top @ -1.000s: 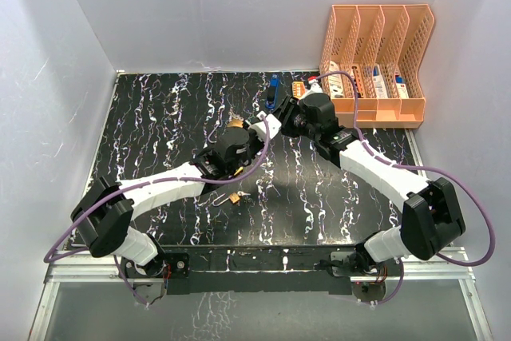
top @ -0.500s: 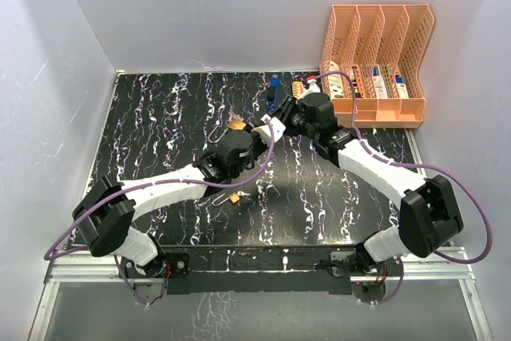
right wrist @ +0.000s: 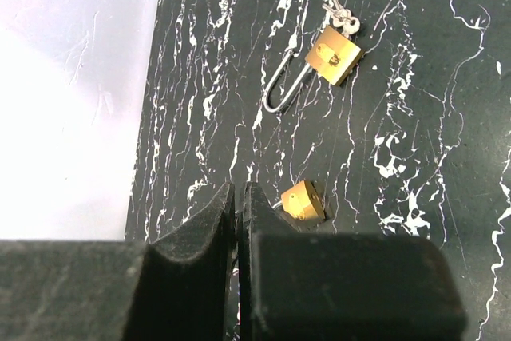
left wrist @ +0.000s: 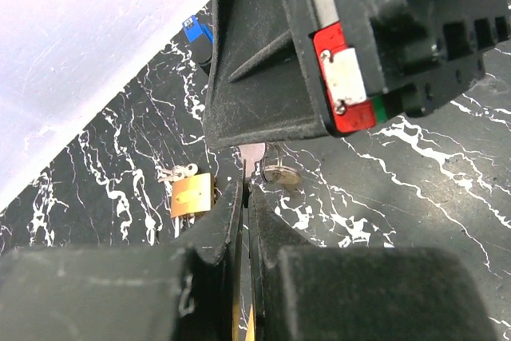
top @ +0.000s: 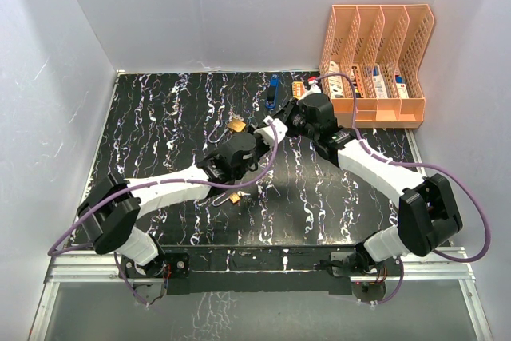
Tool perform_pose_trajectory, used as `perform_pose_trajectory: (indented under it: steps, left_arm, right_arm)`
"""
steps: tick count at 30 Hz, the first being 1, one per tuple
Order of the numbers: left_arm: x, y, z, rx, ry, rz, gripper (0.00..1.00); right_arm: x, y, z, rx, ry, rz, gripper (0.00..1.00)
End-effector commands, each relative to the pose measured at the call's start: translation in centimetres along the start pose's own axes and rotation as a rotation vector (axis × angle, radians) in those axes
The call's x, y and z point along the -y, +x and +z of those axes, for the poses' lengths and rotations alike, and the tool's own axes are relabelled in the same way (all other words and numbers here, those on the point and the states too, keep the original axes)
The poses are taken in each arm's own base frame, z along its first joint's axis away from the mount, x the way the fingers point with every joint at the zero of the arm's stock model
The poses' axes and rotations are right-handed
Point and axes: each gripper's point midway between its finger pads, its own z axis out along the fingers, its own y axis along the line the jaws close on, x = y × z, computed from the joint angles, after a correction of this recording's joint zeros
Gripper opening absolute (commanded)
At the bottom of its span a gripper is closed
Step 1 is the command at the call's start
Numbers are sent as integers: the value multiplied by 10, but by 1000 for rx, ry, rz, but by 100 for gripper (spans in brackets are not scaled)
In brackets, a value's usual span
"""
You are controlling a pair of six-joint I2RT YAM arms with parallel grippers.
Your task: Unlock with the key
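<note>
In the left wrist view my left gripper (left wrist: 246,189) is shut on a thin silver key (left wrist: 254,157). A ring with a second key (left wrist: 279,173) hangs beside it. My right gripper's black body (left wrist: 319,45) hangs directly over that key. A brass padlock (left wrist: 192,194) with small keys lies on the table to the left. In the right wrist view my right gripper (right wrist: 238,193) is shut, and nothing shows between its fingers. A small brass padlock (right wrist: 303,200) lies just right of them. A padlock with a long open shackle (right wrist: 334,55) lies farther off. From above, the two grippers (top: 257,138) (top: 263,127) meet mid-table.
An orange file rack (top: 379,61) with small items stands at the back right. A blue object (top: 272,87) lies near the back edge. Brass padlocks (top: 235,196) lie at the grippers' left (top: 236,126) and in front of the left arm. Grey walls enclose the black marbled table (top: 160,117).
My left arm has pushed a little forward and right, toward the right gripper. The right wrist has shifted slightly. The padlocks on the table have stayed put.
</note>
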Motion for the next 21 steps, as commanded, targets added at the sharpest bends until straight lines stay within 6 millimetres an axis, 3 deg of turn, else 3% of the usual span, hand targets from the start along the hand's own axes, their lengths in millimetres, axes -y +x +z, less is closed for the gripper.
perform_pose_trajectory:
  steps: [1,3,6,8,16,21]
  left_arm:
    - [-7,-15,1,31,-35,-44,9]
    - [-8,-13,-2,28,-42,-59,18]
    - [-12,-12,-9,47,-65,-92,44]
    - [-20,-13,-17,61,-92,-115,55]
    - [-46,-4,-44,36,-121,-213,81]
    - [-56,13,-54,21,-68,-350,85]
  right_arm:
    - [-10,-10,-2,42,-44,10,0]
    - [-9,-12,-3,53,-42,13,0]
    - [-8,-18,-7,76,-36,13,0]
    - [-4,-22,-10,92,-29,9,0]
    - [19,-32,-22,136,-62,-50,0]
    - [34,-31,-31,163,-128,-101,0]
